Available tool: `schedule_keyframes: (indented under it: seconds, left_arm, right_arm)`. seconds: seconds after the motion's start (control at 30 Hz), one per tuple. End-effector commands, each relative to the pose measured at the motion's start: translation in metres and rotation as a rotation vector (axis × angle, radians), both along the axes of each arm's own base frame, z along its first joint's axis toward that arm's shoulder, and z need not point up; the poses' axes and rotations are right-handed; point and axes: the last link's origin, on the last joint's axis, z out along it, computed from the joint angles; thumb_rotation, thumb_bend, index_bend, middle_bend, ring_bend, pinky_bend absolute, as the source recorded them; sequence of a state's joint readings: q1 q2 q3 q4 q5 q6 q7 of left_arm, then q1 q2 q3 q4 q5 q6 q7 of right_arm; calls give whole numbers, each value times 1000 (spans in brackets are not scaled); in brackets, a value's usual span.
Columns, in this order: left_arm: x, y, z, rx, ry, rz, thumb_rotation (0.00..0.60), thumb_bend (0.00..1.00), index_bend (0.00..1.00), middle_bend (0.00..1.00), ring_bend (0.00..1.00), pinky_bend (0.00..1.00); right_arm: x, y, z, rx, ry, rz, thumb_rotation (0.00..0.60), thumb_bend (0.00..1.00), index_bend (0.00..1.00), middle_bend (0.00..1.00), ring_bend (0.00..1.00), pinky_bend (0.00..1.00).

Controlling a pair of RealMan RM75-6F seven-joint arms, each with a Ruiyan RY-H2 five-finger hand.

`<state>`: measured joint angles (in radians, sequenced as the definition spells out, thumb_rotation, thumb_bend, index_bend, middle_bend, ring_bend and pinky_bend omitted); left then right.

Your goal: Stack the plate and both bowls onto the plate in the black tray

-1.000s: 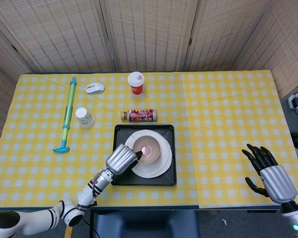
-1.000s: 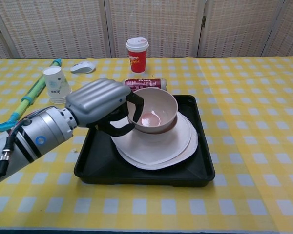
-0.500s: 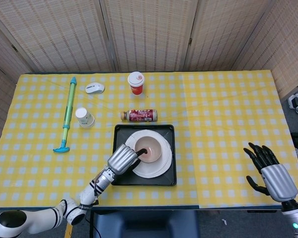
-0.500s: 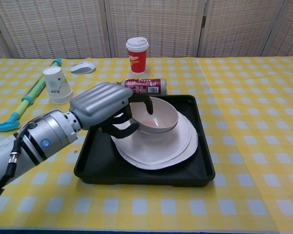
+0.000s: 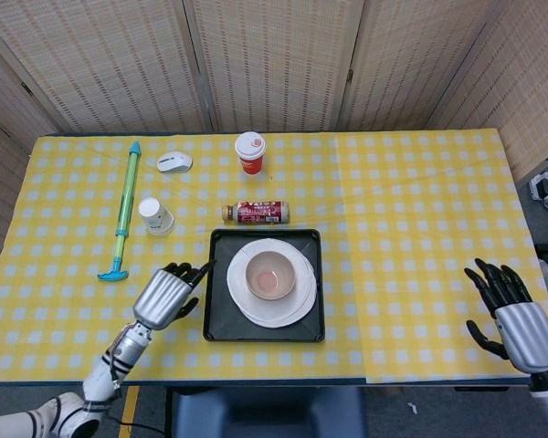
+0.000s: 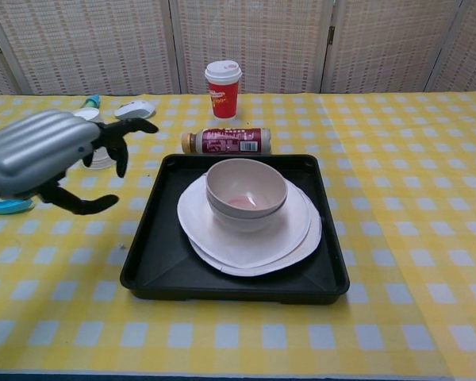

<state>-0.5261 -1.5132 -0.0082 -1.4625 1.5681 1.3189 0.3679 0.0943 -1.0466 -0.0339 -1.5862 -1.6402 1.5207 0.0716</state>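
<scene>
- My left hand (image 5: 167, 294) hangs just left of the black tray (image 5: 217, 315), fingers spread wide and holding nothing; in the chest view it (image 6: 40, 151) fills the left edge, dark fingertips (image 6: 120, 155) fanned out and apart from the tray's rim.
- My right hand (image 5: 516, 315) sits far off at the right edge of the table (image 5: 411, 219), well apart from everything else, fingers apart and empty. The chest view does not show it.
- The tray lies near the front middle of the yellow checked cloth. Inside it two plates (image 6: 250, 238) lie one on the other, the upper one slightly offset so the lower rim shows at the right and front.
- On the plates stand both bowls (image 6: 246, 188), nested one in the other; from the chest view I see the rim of the lower bowl just under the upper one. The inner bowl shows a pinkish patch at its bottom.
- Just behind the tray a small bottle (image 5: 256, 213) with a red label lies on its side.
- Further back a red paper cup (image 5: 250, 151) with a white lid stands upright.
- To the left a white paper cup (image 5: 154, 216) rests on the cloth, a white computer mouse (image 5: 173, 162) behind it, and a long green and blue pump toy (image 5: 123, 208) lies lengthwise beside them.
</scene>
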Motion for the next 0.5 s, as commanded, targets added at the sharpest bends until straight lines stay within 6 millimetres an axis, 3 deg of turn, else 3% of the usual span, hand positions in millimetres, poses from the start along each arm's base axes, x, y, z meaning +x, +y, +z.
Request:
schedule_keyframes:
  seconds: [0.03, 0.2, 0.3, 0.5]
  left_arm:
    - [-56, -47, 59, 88, 35, 182, 600, 355, 93, 96, 6, 36]
    - [-103, -86, 98, 177, -3, 300, 600, 355, 90, 61, 0, 0]
    - [-118, -93, 104, 190, -40, 361, 600, 356, 90, 50, 0, 0]
    - [-120, -90, 106, 177, -39, 341, 600, 357, 99, 16, 0, 0]
  right_arm:
    - [3, 1, 11, -97, 65, -62, 600, 404, 0, 0, 0, 0]
    - [5, 5, 12, -118, 103, -84, 600, 379, 0, 0, 0, 0]
    - [9, 6, 8, -105, 112, -75, 600, 375, 0, 0, 0, 0]
    - [10, 7, 4, -68, 118, -64, 600, 375, 0, 0, 0, 0]
